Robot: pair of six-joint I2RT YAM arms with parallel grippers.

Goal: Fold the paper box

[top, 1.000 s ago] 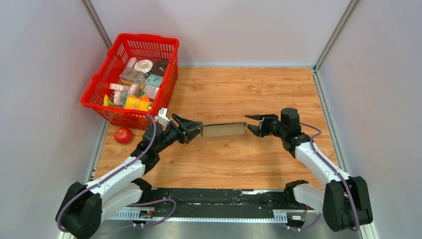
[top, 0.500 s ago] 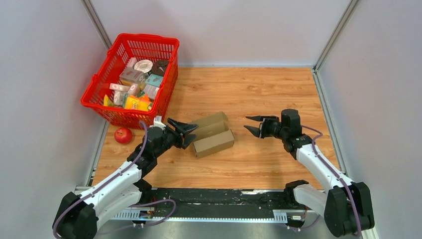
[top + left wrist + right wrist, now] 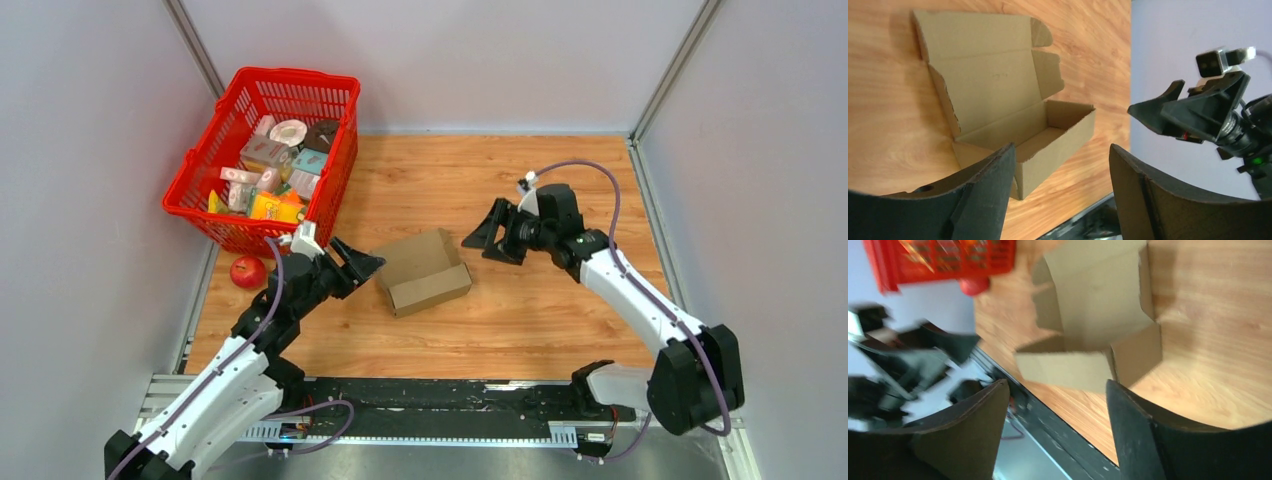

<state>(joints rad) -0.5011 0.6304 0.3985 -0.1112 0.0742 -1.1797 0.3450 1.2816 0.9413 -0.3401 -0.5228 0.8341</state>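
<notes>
The paper box (image 3: 428, 287) is plain brown cardboard. It lies on the wood table as a shallow open tray with its lid flap laid back flat. My left gripper (image 3: 362, 268) is open and empty just left of the box, apart from it. My right gripper (image 3: 478, 250) is open and empty, raised a little to the right of the box. The left wrist view shows the box (image 3: 998, 85) ahead of its open gripper (image 3: 1062, 150), with the right gripper (image 3: 1193, 110) beyond. The right wrist view shows the box (image 3: 1093, 325) ahead of its open gripper (image 3: 1057, 385).
A red basket (image 3: 300, 74) with several small printed packages stands at the back left, also in the right wrist view (image 3: 943, 257). A red apple (image 3: 248, 271) lies by the basket's near corner, left of my left arm. Grey walls enclose the table.
A second ago both grippers held the closed-up box between them. It has dropped to the table and its lid has fallen open. The left gripper has drawn back; the right gripper turned.
</notes>
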